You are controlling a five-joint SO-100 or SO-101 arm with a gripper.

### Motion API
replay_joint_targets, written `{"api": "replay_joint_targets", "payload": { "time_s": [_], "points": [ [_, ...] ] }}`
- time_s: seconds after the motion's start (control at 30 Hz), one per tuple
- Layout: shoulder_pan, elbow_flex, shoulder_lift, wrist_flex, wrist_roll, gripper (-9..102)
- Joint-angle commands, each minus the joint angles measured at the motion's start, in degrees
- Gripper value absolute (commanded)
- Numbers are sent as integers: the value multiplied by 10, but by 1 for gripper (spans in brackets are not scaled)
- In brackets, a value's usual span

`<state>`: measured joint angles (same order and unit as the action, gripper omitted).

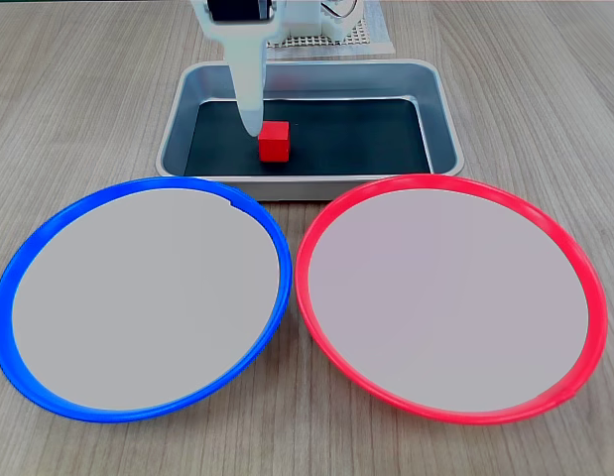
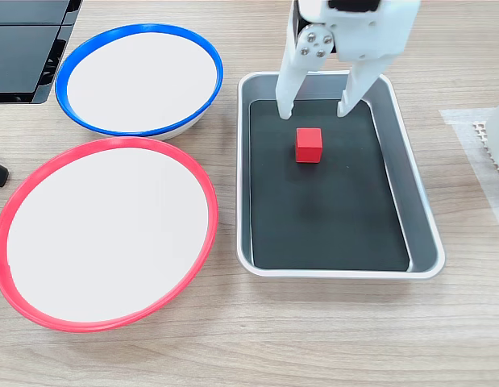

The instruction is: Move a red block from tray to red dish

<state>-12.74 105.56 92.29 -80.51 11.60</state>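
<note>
in a fixed view facing the arm, the white gripper (image 1: 250, 127) reaches down into the tray (image 1: 443, 119), its one visible finger (image 1: 246, 84) narrowing to a tip over the black floor. the red block (image 1: 274, 141) sits on that floor just to the right of the fingertip and slightly nearer the camera, very close to it; whether they touch cannot be told from here. the second finger is hidden behind the first, so the jaw opening cannot be read in this view. in front of the tray, nearer the camera than the jaws, lie two large round plates side by side on the wooden table (image 1: 545, 99): the blue-rimmed plate (image 1: 19, 288) to the left and the red dish (image 1: 316, 297) to the right, both with bare pale centres.

in another fixed view from the side, the gripper (image 2: 312, 111) hangs over the far end of the tray (image 2: 422, 234) with its jaws spread wide, the two white fingers (image 2: 285, 89) well apart and gripping nothing. the red block (image 2: 309, 145) rests on the black floor just below the gap in this picture, roughly centred between the two tips and clear of both. the red dish (image 2: 7, 226) lies well to the left of the jaws and nearer the camera, outside the tray, and the blue-rimmed plate (image 2: 72, 68) sits beyond it, their rims almost meeting. a dark device (image 2: 23, 48) fills the upper left corner.
</note>
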Motion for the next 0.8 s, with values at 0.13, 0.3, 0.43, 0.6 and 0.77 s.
{"api": "replay_joint_targets", "payload": {
  "time_s": [0.13, 0.3, 0.43, 0.6, 0.77],
  "points": [
    [7, -91, -118, 6, 32, 23],
    [21, -89, -141, -8, 54, 23],
    [31, -59, -120, -10, 54, 21],
    [31, -18, -102, -3, 48, 5],
    [25, -14, -87, -2, 44, 0]
  ]
}}
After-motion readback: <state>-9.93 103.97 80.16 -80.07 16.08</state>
